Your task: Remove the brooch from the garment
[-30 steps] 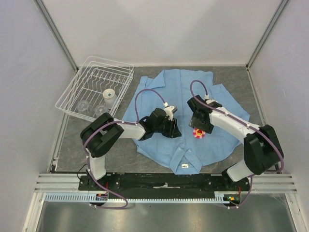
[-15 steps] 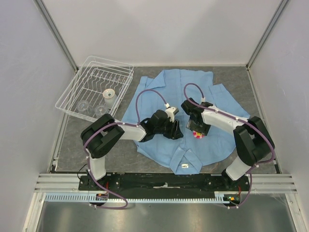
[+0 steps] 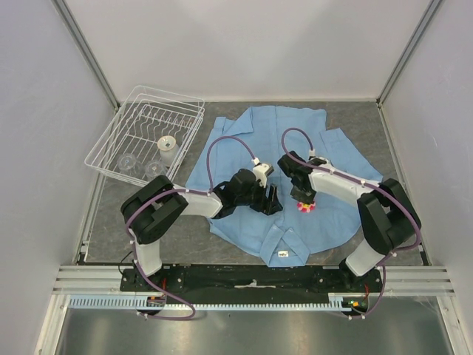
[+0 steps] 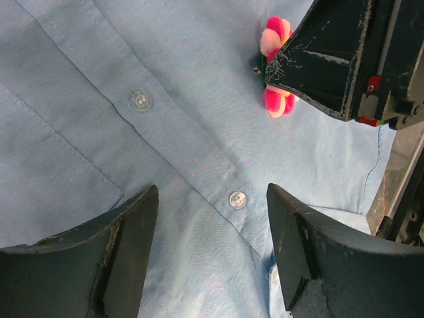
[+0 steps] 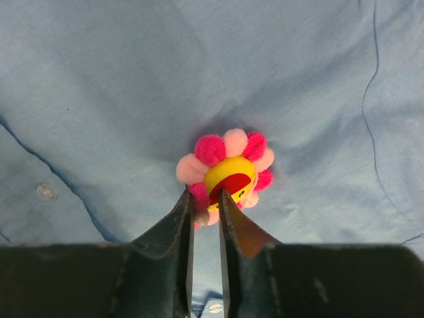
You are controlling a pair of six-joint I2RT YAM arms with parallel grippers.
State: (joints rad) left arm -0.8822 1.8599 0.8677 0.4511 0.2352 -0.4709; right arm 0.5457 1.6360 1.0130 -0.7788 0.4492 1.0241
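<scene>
The garment (image 3: pixel 251 140) is a light blue shirt spread flat on the table, collar toward the arms. The brooch (image 3: pixel 304 208), a pink-petalled flower with a yellow centre, sits on the shirt's front. In the right wrist view my right gripper (image 5: pixel 207 199) is shut on the brooch (image 5: pixel 228 173), pinching its near lower-left petals between narrow jaws. In the left wrist view my left gripper (image 4: pixel 212 205) stands open, fingers wide over the button placket of the garment (image 4: pixel 99 99). The brooch (image 4: pixel 277 103) shows partly behind the right gripper (image 4: pixel 338 59). My left gripper (image 3: pixel 272 201) lies just left of the brooch.
A white wire dish rack (image 3: pixel 148 137) holding a small cup (image 3: pixel 167 144) stands at the back left. A white label (image 3: pixel 281 254) marks the collar near the front edge. Two buttons (image 4: pixel 140 100) (image 4: pixel 237 199) lie on the placket. Grey walls close in both sides.
My right gripper has come down onto the brooch and its jaws have closed on it. The left gripper's jaws have spread wider over the shirt.
</scene>
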